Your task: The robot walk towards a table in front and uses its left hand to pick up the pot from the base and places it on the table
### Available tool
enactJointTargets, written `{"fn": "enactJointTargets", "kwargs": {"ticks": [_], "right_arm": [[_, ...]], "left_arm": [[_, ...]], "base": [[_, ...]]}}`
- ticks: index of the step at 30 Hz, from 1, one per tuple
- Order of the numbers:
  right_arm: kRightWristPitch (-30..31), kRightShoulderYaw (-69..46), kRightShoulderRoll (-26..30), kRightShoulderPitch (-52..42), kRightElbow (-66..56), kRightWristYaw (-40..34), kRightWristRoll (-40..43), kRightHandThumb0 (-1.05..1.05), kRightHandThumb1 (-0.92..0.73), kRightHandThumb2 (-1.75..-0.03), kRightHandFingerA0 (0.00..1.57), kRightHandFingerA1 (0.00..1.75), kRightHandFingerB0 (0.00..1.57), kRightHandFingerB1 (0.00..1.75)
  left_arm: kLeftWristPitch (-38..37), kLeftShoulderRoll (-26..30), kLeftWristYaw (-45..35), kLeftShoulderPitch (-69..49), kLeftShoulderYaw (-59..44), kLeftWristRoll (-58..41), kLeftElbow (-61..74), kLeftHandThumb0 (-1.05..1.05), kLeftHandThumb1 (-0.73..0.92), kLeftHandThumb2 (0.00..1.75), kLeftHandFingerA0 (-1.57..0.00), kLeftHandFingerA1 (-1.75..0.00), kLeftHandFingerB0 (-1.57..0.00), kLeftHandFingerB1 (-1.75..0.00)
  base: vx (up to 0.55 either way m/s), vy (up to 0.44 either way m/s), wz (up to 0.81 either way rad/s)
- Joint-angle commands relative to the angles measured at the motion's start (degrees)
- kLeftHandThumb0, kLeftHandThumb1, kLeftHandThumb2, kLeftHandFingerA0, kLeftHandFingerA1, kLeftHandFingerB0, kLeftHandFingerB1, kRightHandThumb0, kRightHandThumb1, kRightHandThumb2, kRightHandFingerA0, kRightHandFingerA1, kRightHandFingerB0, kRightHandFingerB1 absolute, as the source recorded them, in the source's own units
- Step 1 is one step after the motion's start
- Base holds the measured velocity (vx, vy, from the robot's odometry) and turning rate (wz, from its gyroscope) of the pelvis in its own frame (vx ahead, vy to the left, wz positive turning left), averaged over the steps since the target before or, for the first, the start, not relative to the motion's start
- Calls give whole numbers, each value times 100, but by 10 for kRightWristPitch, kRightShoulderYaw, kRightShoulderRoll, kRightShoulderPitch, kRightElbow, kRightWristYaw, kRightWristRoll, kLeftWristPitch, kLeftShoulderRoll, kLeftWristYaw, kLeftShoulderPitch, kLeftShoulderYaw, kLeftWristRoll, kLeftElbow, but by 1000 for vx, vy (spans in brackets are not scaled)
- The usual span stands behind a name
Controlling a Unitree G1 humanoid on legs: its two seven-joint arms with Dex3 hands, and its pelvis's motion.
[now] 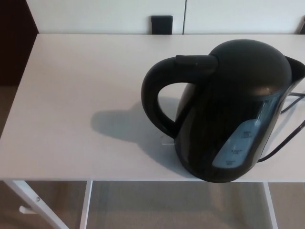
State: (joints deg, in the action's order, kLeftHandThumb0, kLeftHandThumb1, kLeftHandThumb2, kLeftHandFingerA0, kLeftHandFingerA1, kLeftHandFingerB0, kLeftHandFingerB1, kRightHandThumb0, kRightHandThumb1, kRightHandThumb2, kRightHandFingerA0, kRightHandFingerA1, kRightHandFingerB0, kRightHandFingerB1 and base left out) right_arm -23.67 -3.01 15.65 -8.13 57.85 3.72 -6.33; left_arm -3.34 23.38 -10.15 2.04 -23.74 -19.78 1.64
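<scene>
A black electric kettle, the pot (228,109), stands upright near the front right edge of the white table (81,81). Its looped handle (157,95) points to the left and a pale water-level window faces the front. Its base is hidden under the body. Neither of my hands shows in the head view.
A black power cord (286,138) runs off to the right behind the kettle. A small black object (161,24) sits at the table's far edge against a white wall. White table legs (33,200) and the floor show below the front edge.
</scene>
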Motion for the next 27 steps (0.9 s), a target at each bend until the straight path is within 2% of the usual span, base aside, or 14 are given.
{"fn": "enactJointTargets", "kwargs": {"ticks": [1,2,3,6,7,8,9,16,19,20,21,24,27], "right_arm": [[10,-5,3,-1,4,6,10,-34,-64,-58,65,45,54,41],[8,-5,3,0,5,7,10,-34,-64,-58,65,45,54,41],[8,-1,4,-5,-2,2,5,-34,-64,-58,66,44,54,40],[11,-1,2,0,0,2,5,-33,-63,-58,66,45,54,41],[11,-1,2,1,2,2,6,-33,-63,-58,66,45,54,41],[15,-1,2,5,1,3,6,-33,-64,-58,66,44,54,40],[14,-1,3,6,1,1,5,-34,-64,-58,68,45,55,41],[9,-1,0,4,2,4,7,-33,-64,-59,64,45,52,40],[4,3,2,-6,-1,4,3,-34,-64,-59,66,45,53,40],[2,5,3,-5,0,1,-1,-34,-64,-59,66,45,53,40],[4,5,2,-3,-1,1,1,-33,-64,-59,67,45,55,41],[15,2,-3,6,-8,-1,6,-34,-64,-59,68,45,56,41],[4,9,2,15,-1,-5,-5,-37,-65,-58,68,45,55,40]], "left_arm": [[224,-12,-70,107,191,-51,113,-47,36,58,-9,-32,-10,-29],[231,-17,-68,118,202,-44,109,-47,36,58,-9,-32,-10,-29],[240,-30,-64,134,224,-35,103,-22,25,80,0,-49,0,-47],[257,-42,-56,163,245,-33,95,-22,28,82,0,-49,0,-47],[260,-44,-55,168,248,-33,94,-22,28,82,0,-49,0,-47],[261,-51,-56,181,254,-32,84,-31,41,54,-9,-28,-10,-23],[263,-58,-56,193,260,-32,76,-32,40,60,-6,-25,-6,-21],[302,-104,-35,233,270,-53,48,-29,42,65,-3,-26,-4,-19],[318,-118,-22,229,271,-52,51,-30,42,64,-6,-36,-1,-20],[323,-125,-20,230,271,-54,48,-30,42,64,-6,-36,-1,-20],[328,-128,-21,234,271,-54,45,-32,45,54,-9,-29,-5,-25],[334,-129,-30,245,272,-49,35,-34,44,56,-9,-29,-7,-23],[346,-137,-26,249,274,-47,37,-34,40,62,-6,-34,-10,-28]], "base": [[0,0,0],[0,0,0],[0,0,0],[0,0,0],[0,0,0],[0,0,0],[0,0,0],[0,0,0],[0,0,0],[0,0,0],[0,0,0],[0,0,0],[0,0,0]]}}
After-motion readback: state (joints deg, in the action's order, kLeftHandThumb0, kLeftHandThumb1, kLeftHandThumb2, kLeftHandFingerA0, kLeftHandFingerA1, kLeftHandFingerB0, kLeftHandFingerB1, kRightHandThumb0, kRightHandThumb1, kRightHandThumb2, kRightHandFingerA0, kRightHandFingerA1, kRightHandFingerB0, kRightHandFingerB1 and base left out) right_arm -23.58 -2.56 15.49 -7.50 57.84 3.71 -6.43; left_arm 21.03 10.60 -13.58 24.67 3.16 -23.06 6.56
